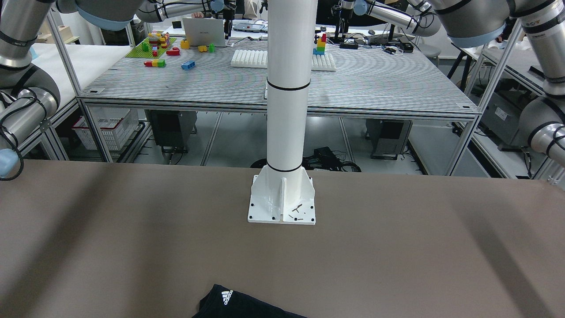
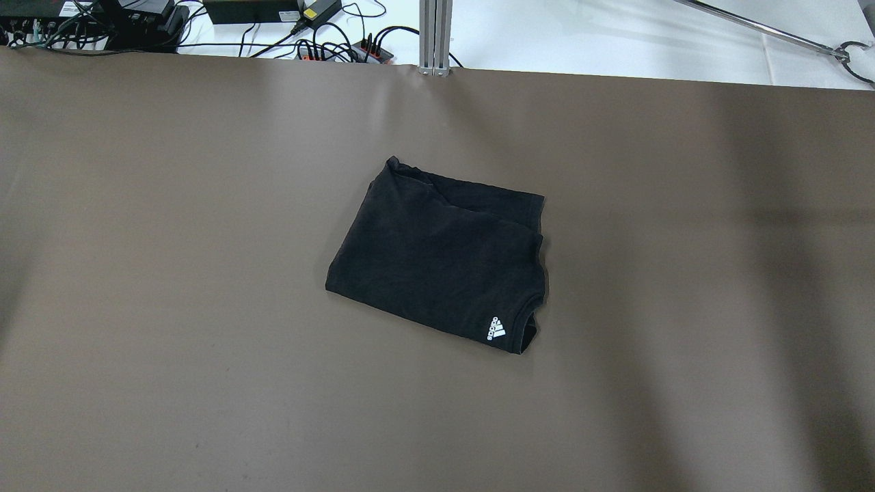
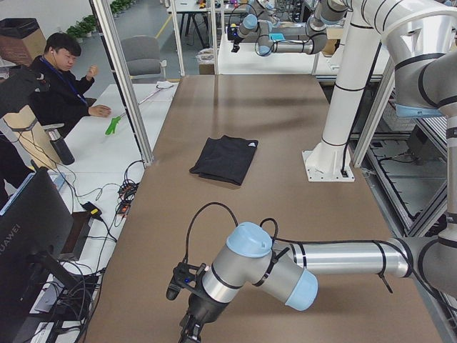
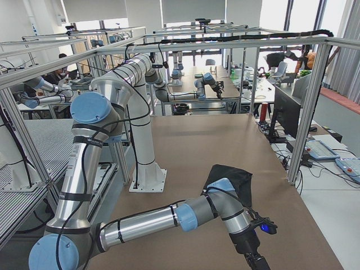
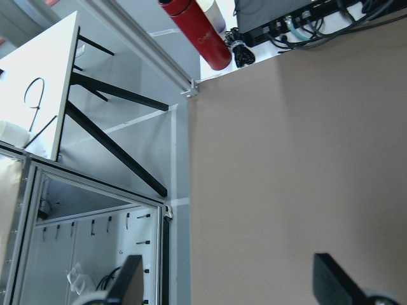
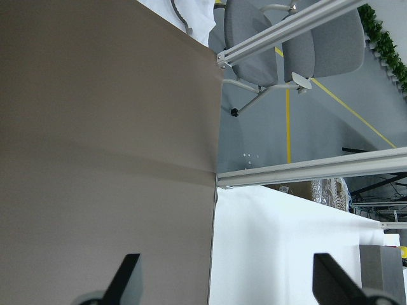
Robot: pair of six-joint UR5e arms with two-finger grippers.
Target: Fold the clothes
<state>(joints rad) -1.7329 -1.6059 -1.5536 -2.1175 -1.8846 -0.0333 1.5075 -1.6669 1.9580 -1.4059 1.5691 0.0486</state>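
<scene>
The black garment (image 2: 437, 253) lies folded into a rough rectangle at the middle of the brown table, with a white Adidas logo (image 2: 496, 329) at its near right corner. It also shows in the front view (image 1: 238, 304), the left view (image 3: 225, 158) and the right view (image 4: 233, 180). My left gripper (image 5: 229, 286) is open and empty over the table's left end; its fingertips (image 5: 337, 276) stand wide apart. My right gripper (image 6: 229, 283) is open and empty over the table's right end. Both are far from the garment and outside the overhead view.
The white robot pillar base (image 1: 282, 207) is bolted at the table's near middle. A red bottle (image 5: 197, 32) and cables lie past the far edge, near the left end. An office chair (image 6: 286, 44) stands past the right end. An operator (image 3: 64, 86) sits beside the table.
</scene>
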